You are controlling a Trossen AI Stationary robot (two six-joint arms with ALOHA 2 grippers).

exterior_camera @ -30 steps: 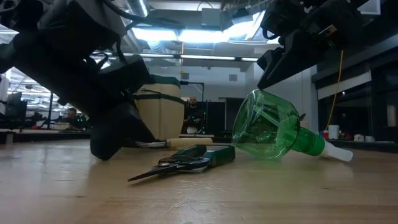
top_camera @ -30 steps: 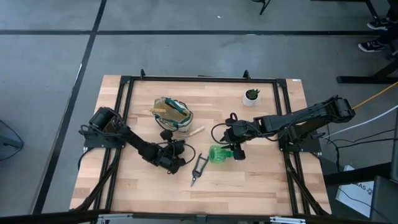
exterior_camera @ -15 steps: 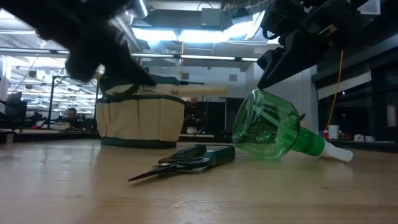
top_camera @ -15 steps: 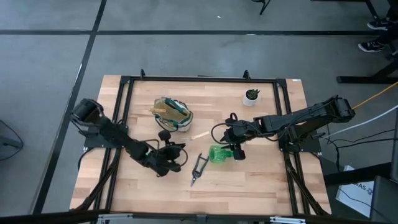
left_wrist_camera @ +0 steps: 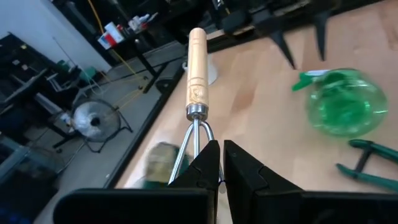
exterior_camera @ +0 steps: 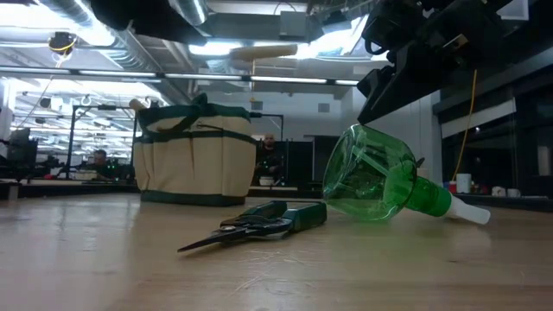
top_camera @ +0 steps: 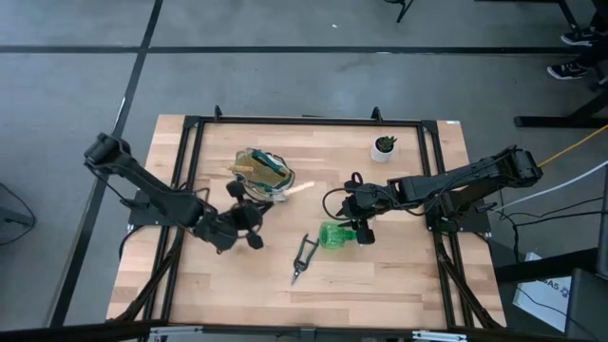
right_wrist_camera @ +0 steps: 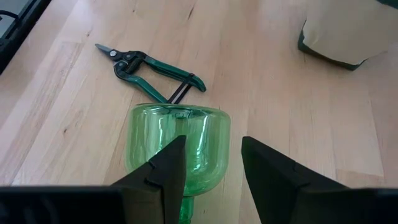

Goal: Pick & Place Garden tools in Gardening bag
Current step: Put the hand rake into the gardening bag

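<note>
Left hand (left_wrist_camera: pixel 214 163), clamped on the wooden-handled fork (left_wrist_camera: pixel 196 68), has lifted off the surface (top_camera: pixel 399 285) toward the bag (top_camera: pixel 263 174) at frame centre-left; right hand (right_wrist_camera: pixel 211 165) waits wide over the bottle (right_wrist_camera: pixel 180 140).

The wooden-handled tool (left_wrist_camera: pixel 196 68) has its metal end hidden behind the left gripper (left_wrist_camera: pixel 221 163) fingers (fork or rake, unclear). The spray bottle (right_wrist_camera: pixel 177 146) nozzle is cut off by the picture's edge.

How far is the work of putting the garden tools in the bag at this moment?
Done: the bag already holds at least one wooden-handled tool. In hand: the left gripper is shut on a wooden-handled fork, lifted beside the bag. Left: the shears lie on the table; the right gripper hangs open over the lying spray bottle.
</note>
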